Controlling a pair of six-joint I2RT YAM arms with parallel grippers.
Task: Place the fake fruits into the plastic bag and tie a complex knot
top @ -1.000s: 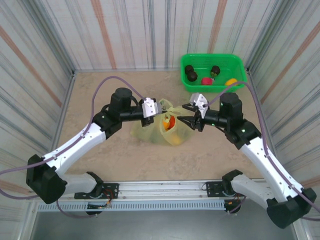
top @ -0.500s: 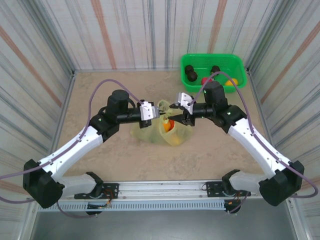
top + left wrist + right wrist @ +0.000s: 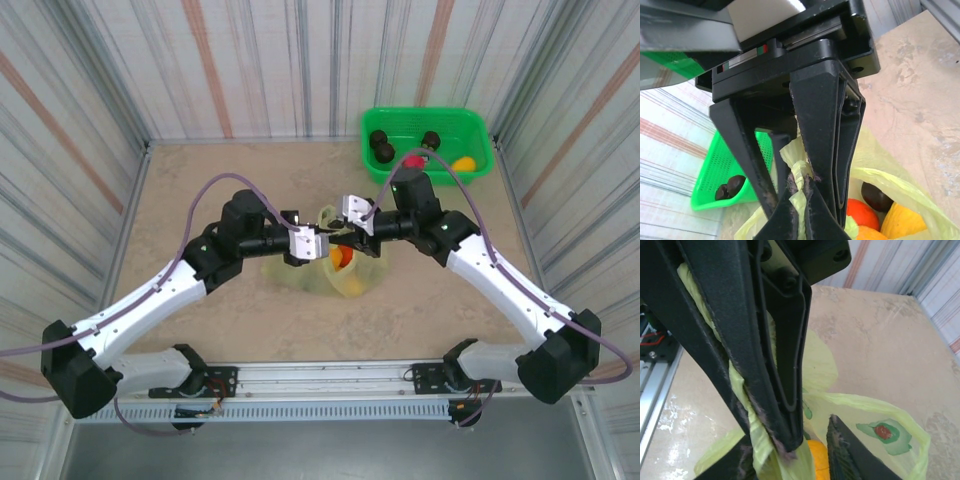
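The pale yellow-green plastic bag [image 3: 352,282] lies mid-table with orange fake fruits [image 3: 342,258] showing inside. Both grippers meet over its top. My left gripper [image 3: 318,244] is shut on a twisted strip of the bag [image 3: 801,172]. Below it I see an orange [image 3: 860,212], a dark fruit [image 3: 875,195] and a yellow one [image 3: 905,220] in the bag. My right gripper [image 3: 342,226] is closing on another bag strip [image 3: 740,385], which is between its fingers. An orange fruit [image 3: 815,460] sits beneath them.
The green basket [image 3: 470,125] at the back right holds dark fruits [image 3: 380,146], a yellow one [image 3: 462,162] and a red one [image 3: 412,160]. It stands close behind the right arm. Striped walls enclose the table on three sides.
The right arm has swung left across the bag to meet the left gripper, and its jaws are closing on a bag strip. The left gripper has shifted slightly toward the front, still gripping.
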